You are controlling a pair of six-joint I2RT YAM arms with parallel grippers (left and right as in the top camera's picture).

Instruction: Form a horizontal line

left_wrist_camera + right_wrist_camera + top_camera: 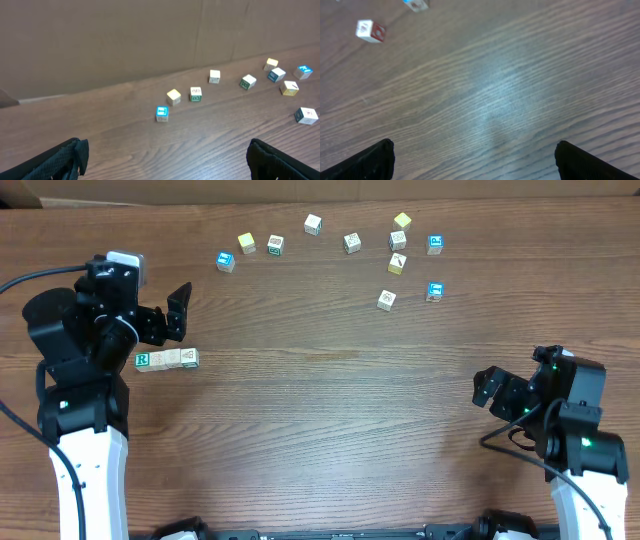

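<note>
Left gripper (pixel 172 314) hung with its fingers spread wide, holding nothing. Just near of it lay the horizontal line (pixel 168 360): 4 cubes touching, long axis running left to right, a green "R" on the left end. Right gripper (pixel 487 390), also spread and empty, sat well apart on the right over the table (pixel 330 430).

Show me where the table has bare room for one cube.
The widest bare wood lies between the short row of wooden letter cubes and the right pincer. The far edge is crowded with scattered small wooden cubes.
</note>
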